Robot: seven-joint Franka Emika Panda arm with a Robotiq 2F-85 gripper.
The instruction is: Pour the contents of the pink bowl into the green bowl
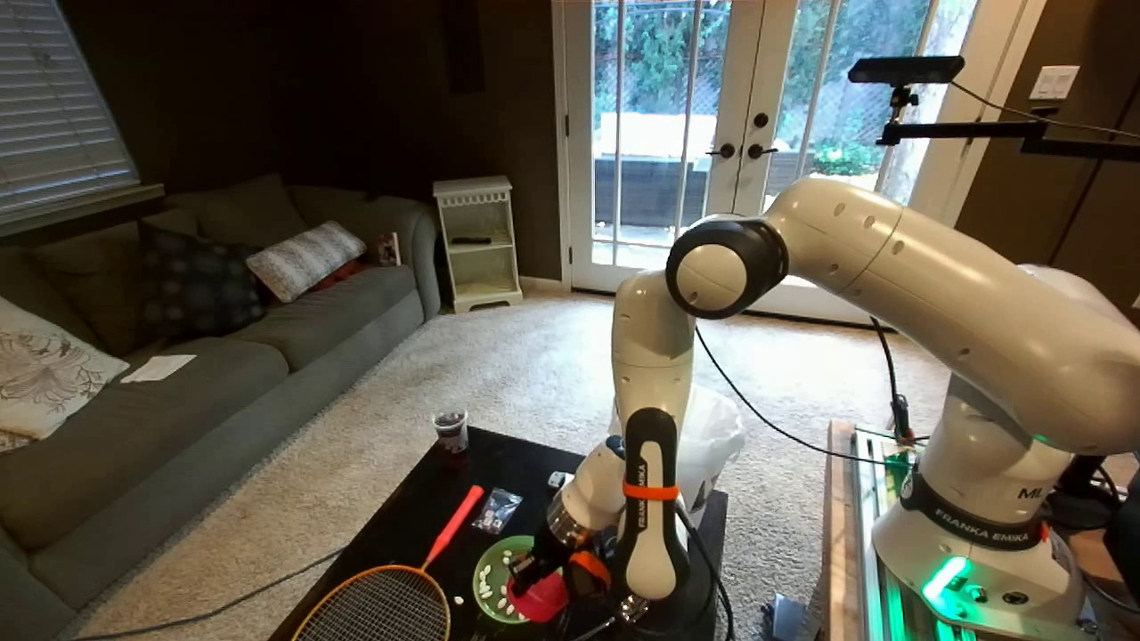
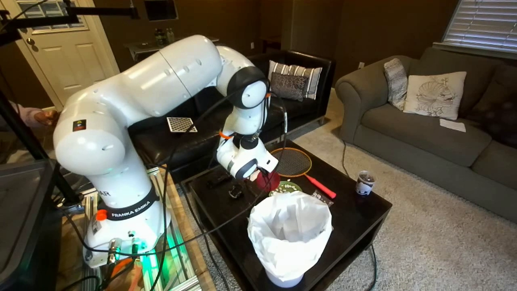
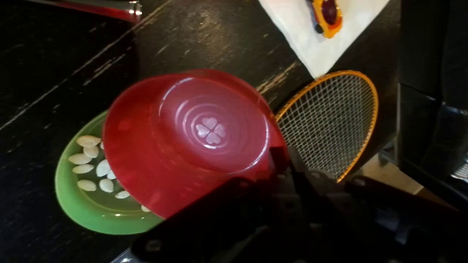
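Note:
My gripper (image 3: 290, 153) is shut on the rim of the pink bowl (image 3: 212, 131). The pink bowl is tilted over the edge of the green bowl (image 3: 73, 208) and hides part of it. No bits show on the pink bowl's surface facing the wrist camera. Many pale bits, the contents (image 3: 104, 168), lie in the green bowl. In an exterior view the gripper (image 1: 521, 583) holds the pink bowl (image 1: 541, 598) beside the contents (image 1: 485, 585) in the green bowl (image 1: 512, 545). One pale bit lies on the table. The pink bowl (image 2: 269, 181) and green bowl (image 2: 287, 186) also show in an exterior view.
A racket (image 1: 383, 605) with a red handle (image 1: 456, 523) lies beside the green bowl on the dark table (image 1: 392, 525). A small clear packet (image 1: 499, 510) and a cup (image 1: 451, 431) are farther along. A white-lined bin (image 2: 289, 238) stands at a table edge.

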